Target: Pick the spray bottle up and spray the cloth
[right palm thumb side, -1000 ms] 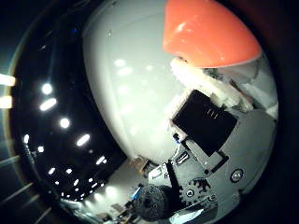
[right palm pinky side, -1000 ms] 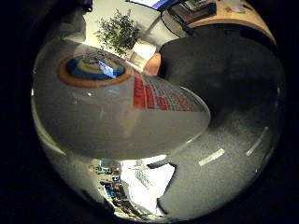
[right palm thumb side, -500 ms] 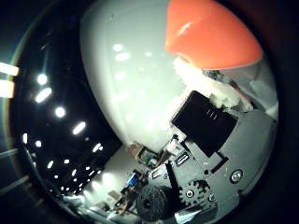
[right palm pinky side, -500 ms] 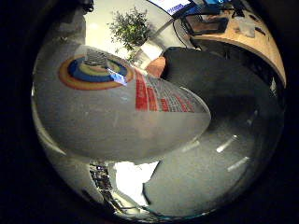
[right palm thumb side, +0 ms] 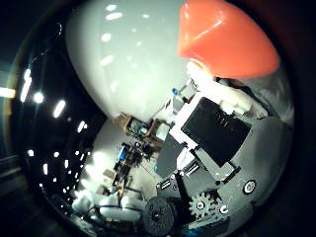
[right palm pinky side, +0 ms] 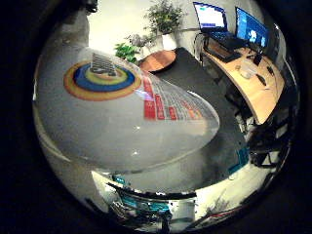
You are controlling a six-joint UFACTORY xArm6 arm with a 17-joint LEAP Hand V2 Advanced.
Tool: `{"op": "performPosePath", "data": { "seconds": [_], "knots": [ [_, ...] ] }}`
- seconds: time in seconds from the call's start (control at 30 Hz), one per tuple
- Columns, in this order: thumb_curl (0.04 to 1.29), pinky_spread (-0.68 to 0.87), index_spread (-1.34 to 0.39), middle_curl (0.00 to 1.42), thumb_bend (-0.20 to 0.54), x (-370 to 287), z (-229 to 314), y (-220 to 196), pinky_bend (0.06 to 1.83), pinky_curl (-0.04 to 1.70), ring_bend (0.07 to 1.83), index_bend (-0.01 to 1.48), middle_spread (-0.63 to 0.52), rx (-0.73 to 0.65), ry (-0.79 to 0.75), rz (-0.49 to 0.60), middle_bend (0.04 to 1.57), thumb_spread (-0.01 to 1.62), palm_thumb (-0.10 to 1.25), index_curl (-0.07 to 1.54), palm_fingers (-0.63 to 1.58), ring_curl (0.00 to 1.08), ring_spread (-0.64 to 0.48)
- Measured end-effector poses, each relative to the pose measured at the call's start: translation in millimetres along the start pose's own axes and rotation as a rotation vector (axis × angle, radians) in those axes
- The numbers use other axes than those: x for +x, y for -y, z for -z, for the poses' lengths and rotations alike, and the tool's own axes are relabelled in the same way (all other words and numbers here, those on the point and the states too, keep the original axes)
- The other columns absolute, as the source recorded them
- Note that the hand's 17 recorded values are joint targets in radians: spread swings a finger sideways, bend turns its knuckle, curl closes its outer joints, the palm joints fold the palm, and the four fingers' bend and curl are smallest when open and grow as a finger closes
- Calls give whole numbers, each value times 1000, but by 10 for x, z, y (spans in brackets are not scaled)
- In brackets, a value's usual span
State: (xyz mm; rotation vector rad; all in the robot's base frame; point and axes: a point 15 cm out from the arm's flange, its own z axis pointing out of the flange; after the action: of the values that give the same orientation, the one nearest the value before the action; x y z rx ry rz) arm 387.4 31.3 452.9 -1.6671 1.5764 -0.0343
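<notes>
Spray bottle fills the palm views, white body hard against the palm, orange spray head next to the hand, whose fingers curl round it. No cloth visible. Keep the hold firm, aim the nozzle before squeezing.

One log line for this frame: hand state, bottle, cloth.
robot hand: shut on spray bottle | spray bottle: held against palm, orange sprayer top | cloth: not in view

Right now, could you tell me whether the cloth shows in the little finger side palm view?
No: the white spray bottle fills most of that view, with a dark tabletop and a desk beyond, and no cloth.
</notes>
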Motion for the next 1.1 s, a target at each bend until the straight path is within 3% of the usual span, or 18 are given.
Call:
{"op": "performPosePath", "data": {
  "seconds": [0.17, 0.4, 0.7, 1.1],
  "knots": [
    [1088, -317, -252, 642, -12, -850, 37, 89, 1271, 599, 1414, 1143, -182, -82, 28, 125, 1321, 831, 1015, 614, 1256, 555, -207],
    [1089, -318, -252, 640, -12, -1321, -218, 218, 1267, 606, 1415, 1144, -172, -189, 34, 175, 1323, 829, 1015, 614, 1256, 553, -207],
    [1089, -319, -252, 639, -12, -1253, -841, 272, 1262, 612, 1416, 1144, -182, -433, 53, 80, 1329, 828, 1015, 613, 1256, 552, -206],
    [1090, -320, -253, 639, -10, -621, -1875, -178, 1259, 617, 1414, 1148, -182, -718, 46, -63, 1329, 846, 1014, 612, 1256, 547, -206]
  ]
}}
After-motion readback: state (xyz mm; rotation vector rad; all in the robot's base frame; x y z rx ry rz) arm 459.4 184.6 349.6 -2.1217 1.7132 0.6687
